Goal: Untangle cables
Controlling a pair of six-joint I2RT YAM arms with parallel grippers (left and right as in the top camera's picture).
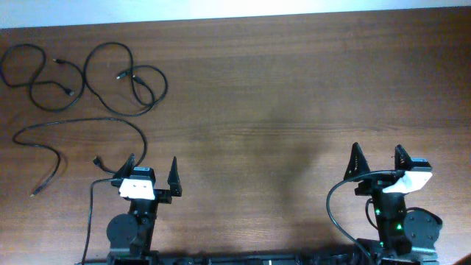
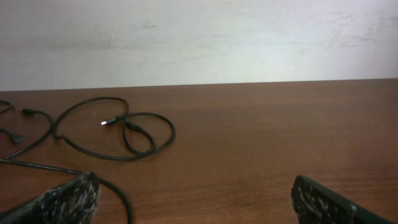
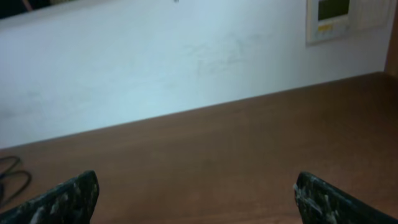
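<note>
Grippers, left (image 1: 153,171) and right (image 1: 377,159), spread wide, empty, near the bases. Cables (image 1: 110,81) lay looped far-left on the table (image 1: 280,96), likely left's to reach.

A dark reddish-brown wooden worktop (image 1: 294,88) with fine horizontal grain fills the scene, and soft light leaves a faint sheen near its middle. Along its far edge rises a plain white wall (image 2: 205,37), lightly scuffed. High on the wall at the far right hangs a small white panel (image 3: 339,18) with a greenish display.
</note>
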